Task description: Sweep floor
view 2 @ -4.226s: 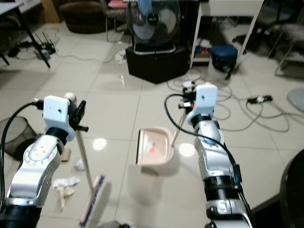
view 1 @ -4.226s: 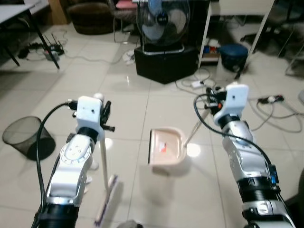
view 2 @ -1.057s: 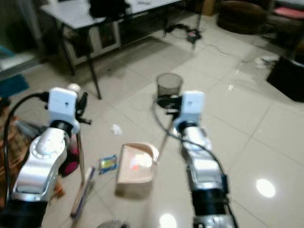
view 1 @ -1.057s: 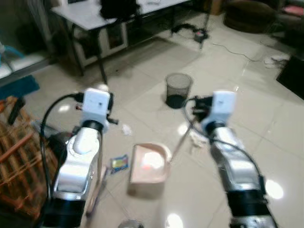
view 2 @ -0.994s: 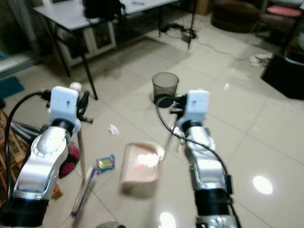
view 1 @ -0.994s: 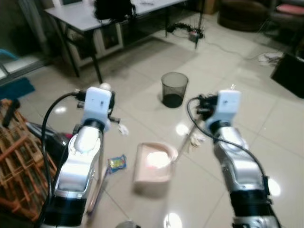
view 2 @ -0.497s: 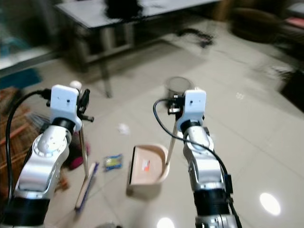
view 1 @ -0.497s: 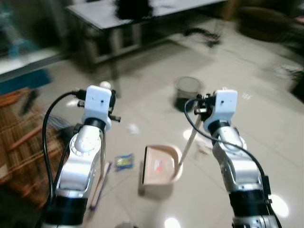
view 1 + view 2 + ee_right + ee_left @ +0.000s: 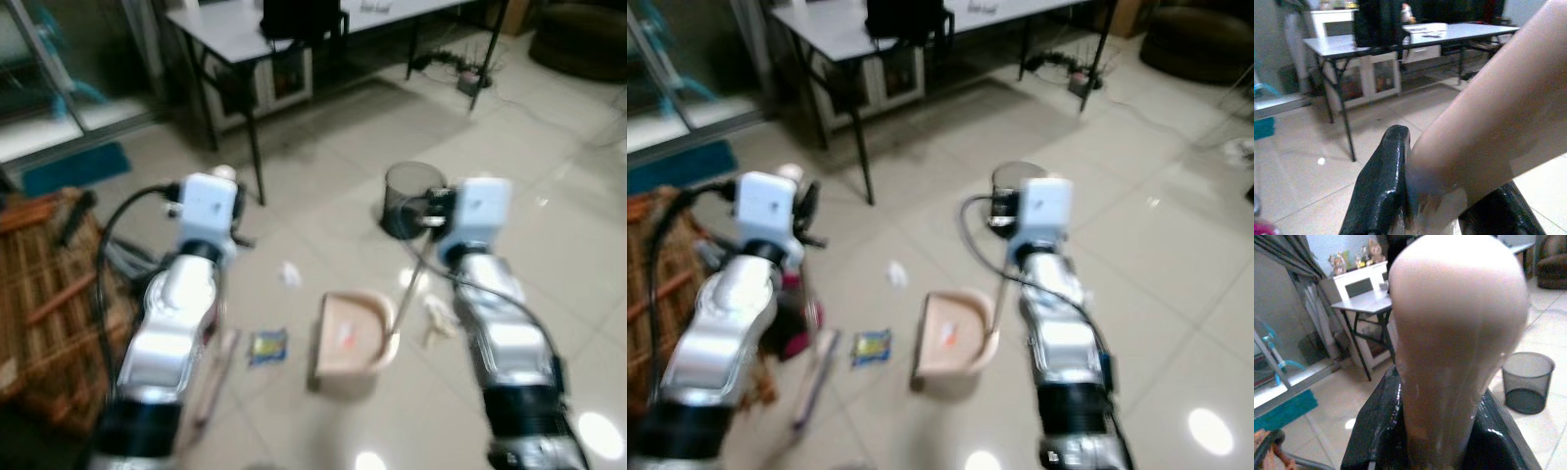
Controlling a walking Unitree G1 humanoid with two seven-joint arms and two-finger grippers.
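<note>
Your left claw (image 9: 1437,431) is pinching the broom handle (image 9: 1457,333), and your right claw (image 9: 1444,205) pinches the dustpan handle (image 9: 409,289). The dustpan (image 9: 351,333) sits below the right claw. The wrapper (image 9: 266,346) lies between brush and pan, nearer your left arm.

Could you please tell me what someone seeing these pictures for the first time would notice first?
Most striking is the pink dustpan just above the tiled floor straight ahead, its long handle held by the right end effector. The left end effector grips the broom, whose head hangs just above the floor to the left. Litter lies between them: a yellow wrapper and a white scrap, with a mesh bin beyond.
</note>
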